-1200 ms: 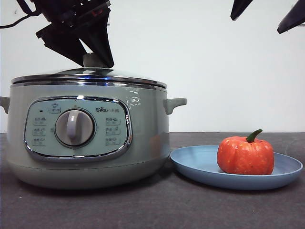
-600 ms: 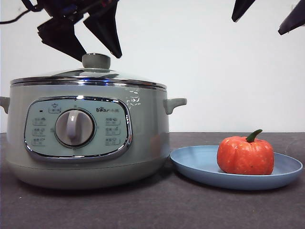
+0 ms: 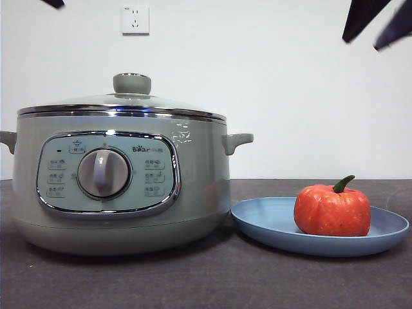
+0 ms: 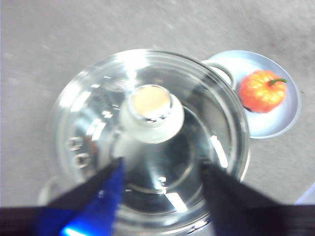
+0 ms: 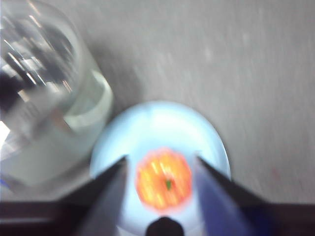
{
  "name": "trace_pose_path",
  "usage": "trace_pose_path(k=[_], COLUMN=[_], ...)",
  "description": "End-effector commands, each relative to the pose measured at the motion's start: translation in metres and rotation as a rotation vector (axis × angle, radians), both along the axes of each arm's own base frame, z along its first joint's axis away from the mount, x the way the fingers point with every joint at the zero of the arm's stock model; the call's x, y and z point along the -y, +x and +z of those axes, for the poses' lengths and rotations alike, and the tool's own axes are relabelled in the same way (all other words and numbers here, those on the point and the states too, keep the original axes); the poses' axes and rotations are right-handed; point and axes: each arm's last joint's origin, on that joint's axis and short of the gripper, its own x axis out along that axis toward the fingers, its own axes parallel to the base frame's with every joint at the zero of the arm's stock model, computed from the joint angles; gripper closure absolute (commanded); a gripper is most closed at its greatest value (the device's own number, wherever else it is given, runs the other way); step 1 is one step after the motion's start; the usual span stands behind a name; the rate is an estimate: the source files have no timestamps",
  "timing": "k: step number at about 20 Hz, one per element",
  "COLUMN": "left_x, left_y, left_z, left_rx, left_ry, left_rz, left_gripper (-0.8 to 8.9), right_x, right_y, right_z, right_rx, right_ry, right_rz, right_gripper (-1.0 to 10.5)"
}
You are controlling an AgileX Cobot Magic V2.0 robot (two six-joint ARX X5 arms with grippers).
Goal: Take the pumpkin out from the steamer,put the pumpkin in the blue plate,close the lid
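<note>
The lid (image 3: 122,103) is seated on the steamer (image 3: 119,187), its chrome band flush with the pot rim and its knob (image 4: 151,112) upright at the centre. The pumpkin (image 3: 332,210) rests in the blue plate (image 3: 270,222), which lies on the dark surface (image 3: 206,280) just beside the steamer. The left gripper (image 4: 160,189) is held above the lid with its jaws spread apart and empty, both well up and to the left of the knob. The right gripper (image 5: 160,179) hangs over the pumpkin, jaws likewise parted and holding nothing. The glass dome is judged rigid, slick and breakable, so the stubby knob is the one sound place to take hold. The pumpkin is judged light and ribbed, best pinched across its flanks, not by the stem (image 3: 343,183).
</note>
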Motion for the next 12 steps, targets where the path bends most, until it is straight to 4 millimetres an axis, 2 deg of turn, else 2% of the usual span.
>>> trace_pose_path(k=[1,4,8,12], left_x=[-0.008,-0.020,-0.033,-0.036], left_y=[-0.013,-0.033,-0.054,-0.060], left_z=[-0.004,-0.026,-0.066,-0.072], left_rx=[0.058,0.149,0.248,0.206], left_ry=[0.015,-0.025,-0.071,-0.141], left_rz=[0.028,0.066,0.103,0.152], left_gripper=[8.22,8.22,8.22,8.16], right_x=[-0.001,0.002,0.012,0.018], right_y=[-0.011,-0.028,-0.045,-0.044], right_z=[0.000,-0.013,-0.048,-0.056], right_rx=[0.097,0.235,0.314,0.329], right_ry=[0.069,0.160,0.285,0.212], right_rz=[0.030,0.057,-0.026,-0.170], right_gripper=[9.5,9.5,9.5,9.5])
